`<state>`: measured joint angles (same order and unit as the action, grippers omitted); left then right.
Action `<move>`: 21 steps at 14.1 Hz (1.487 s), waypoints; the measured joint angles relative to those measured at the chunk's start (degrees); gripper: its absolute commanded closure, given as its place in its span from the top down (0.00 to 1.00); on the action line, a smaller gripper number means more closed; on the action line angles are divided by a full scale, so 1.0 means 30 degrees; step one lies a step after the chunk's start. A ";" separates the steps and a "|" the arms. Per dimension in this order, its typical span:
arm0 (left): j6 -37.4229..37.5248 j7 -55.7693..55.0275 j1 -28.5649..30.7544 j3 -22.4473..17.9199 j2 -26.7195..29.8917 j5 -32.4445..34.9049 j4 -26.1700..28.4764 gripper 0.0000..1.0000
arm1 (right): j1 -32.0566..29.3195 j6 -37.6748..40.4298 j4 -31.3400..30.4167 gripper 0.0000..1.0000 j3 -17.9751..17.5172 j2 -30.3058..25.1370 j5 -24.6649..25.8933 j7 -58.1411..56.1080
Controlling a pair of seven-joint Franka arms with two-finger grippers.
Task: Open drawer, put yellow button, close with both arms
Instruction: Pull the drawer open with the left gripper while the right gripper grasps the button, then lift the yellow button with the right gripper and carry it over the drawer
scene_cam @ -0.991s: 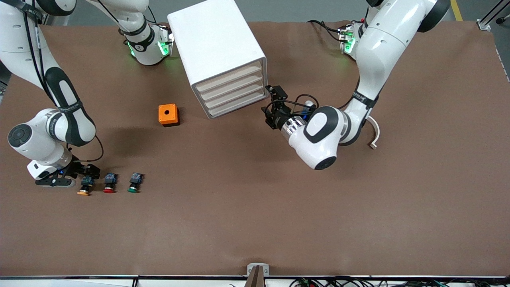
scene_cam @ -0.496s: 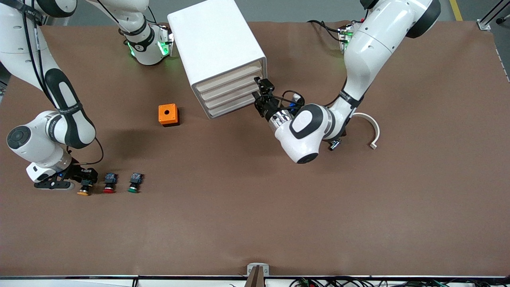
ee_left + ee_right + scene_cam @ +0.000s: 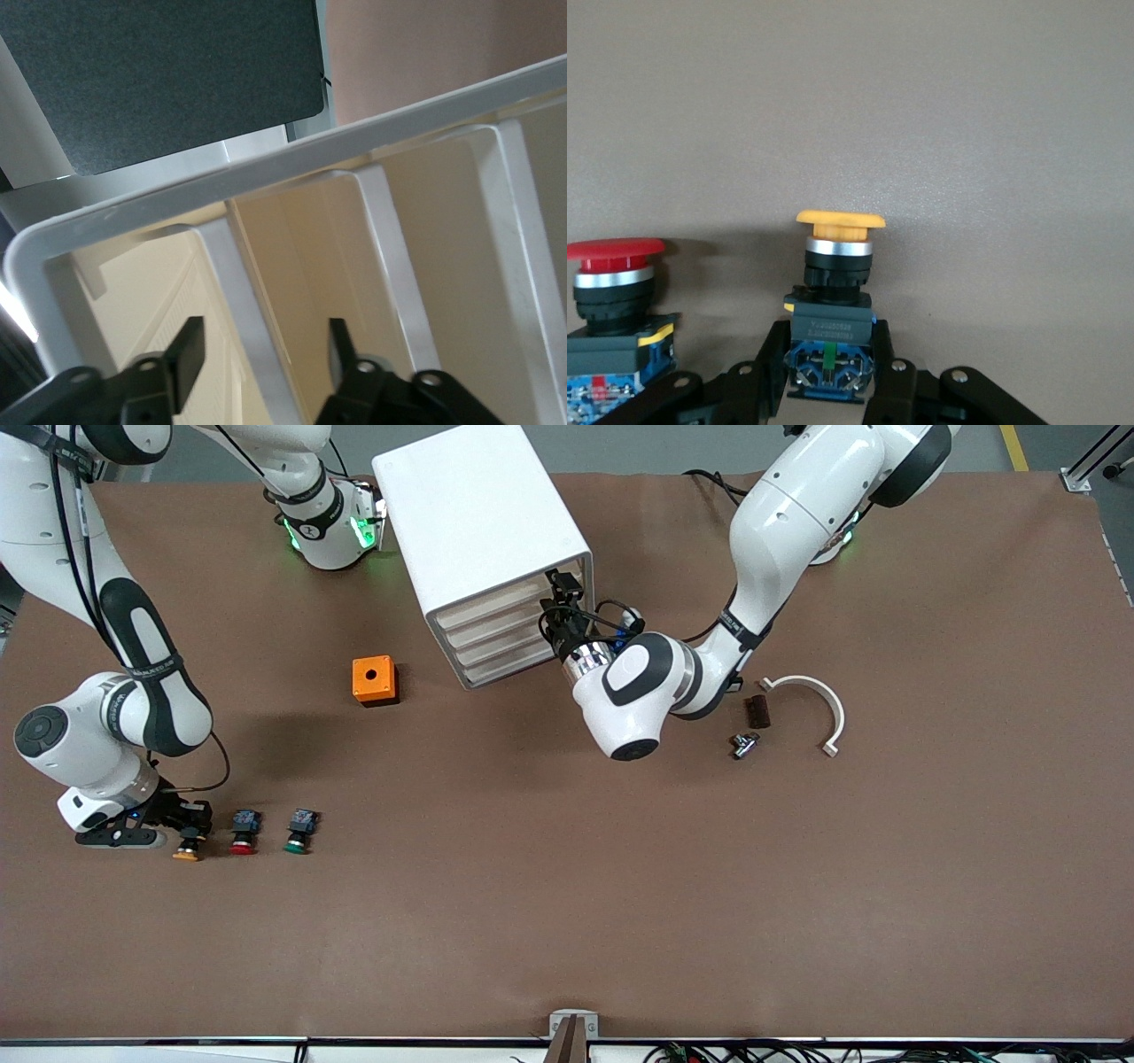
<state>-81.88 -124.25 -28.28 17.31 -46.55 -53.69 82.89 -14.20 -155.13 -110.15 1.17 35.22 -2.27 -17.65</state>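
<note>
Two black fingers of your right gripper (image 3: 828, 390) clamp the small yellow-capped push button (image 3: 833, 305) lying on the brown table (image 3: 567, 886), cap toward the front camera. Your left gripper (image 3: 558, 607) straddles the white cabinet's cream top drawer (image 3: 496, 600) edge, jaws apart.

— What does the right wrist camera see?
— The right gripper (image 3: 830, 376), its two black fingers (image 3: 769, 376) pressed against the blue rear block of the yellow button (image 3: 833, 297).
— Anything beside it?
— A red-capped button (image 3: 616, 301), just beside it, both lying on the brown table (image 3: 921, 106).
</note>
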 measured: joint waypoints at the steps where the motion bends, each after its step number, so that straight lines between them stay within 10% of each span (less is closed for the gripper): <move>1: 0.0003 0.0000 -0.0053 0.0000 -0.0063 0.0000 -0.0001 0.28 | 0.0006 0.0237 0.0064 0.00 -0.0009 0.0001 0.0000 -0.0068; 6: 0.0216 -0.0018 -0.0098 -0.0001 -0.0116 -0.0089 -0.0057 0.13 | 0.0098 0.4018 0.1740 0.00 -0.0188 -0.0280 0.0000 -0.0211; 21: 0.0061 -0.0498 0.2146 -0.0117 -0.0138 -0.0213 -0.0167 0.16 | 0.3735 1.4160 0.2155 0.00 -0.0590 -0.6823 -0.0184 0.7399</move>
<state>-81.70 -125.74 -21.84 16.96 -46.97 -54.32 82.39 -3.00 -112.65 -103.68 -0.60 14.75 -2.82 4.54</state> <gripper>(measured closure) 0.837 0.590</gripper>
